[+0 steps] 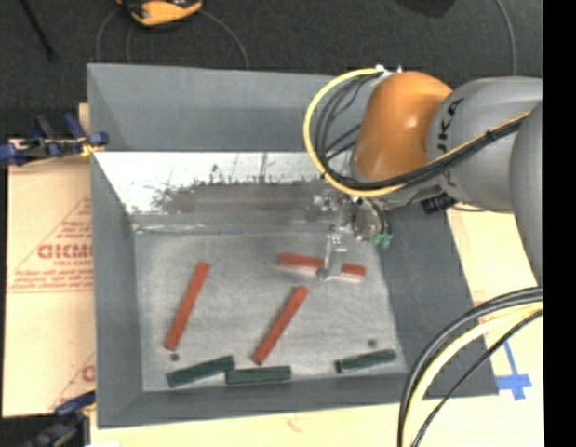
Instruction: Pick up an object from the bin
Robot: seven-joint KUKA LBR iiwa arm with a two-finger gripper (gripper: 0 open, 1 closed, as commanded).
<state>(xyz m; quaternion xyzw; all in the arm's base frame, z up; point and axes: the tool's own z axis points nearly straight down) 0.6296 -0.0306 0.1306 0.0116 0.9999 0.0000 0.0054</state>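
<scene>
the orange wrist cover (399, 124) is hanging above the bin (115, 277), its gripper (336, 268) hovering over a short red stick (295, 264) lying at two o'clock on the floor. whether it is open or closed, i cannot tell. closing across the stick's narrow width is looking wisest.

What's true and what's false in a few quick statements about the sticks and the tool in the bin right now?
1. The tool is over the right red stick. True.
2. Three dark green sticks lie along the bottom of the view inside the bin. True.
3. The bin holds four red sticks. False: three, counting the left red stick and the middle red stick.
4. The middle red stick lies on top of the left red stick. False: they lie apart.
5. A green stick is under the tool. False: a red one.
</scene>
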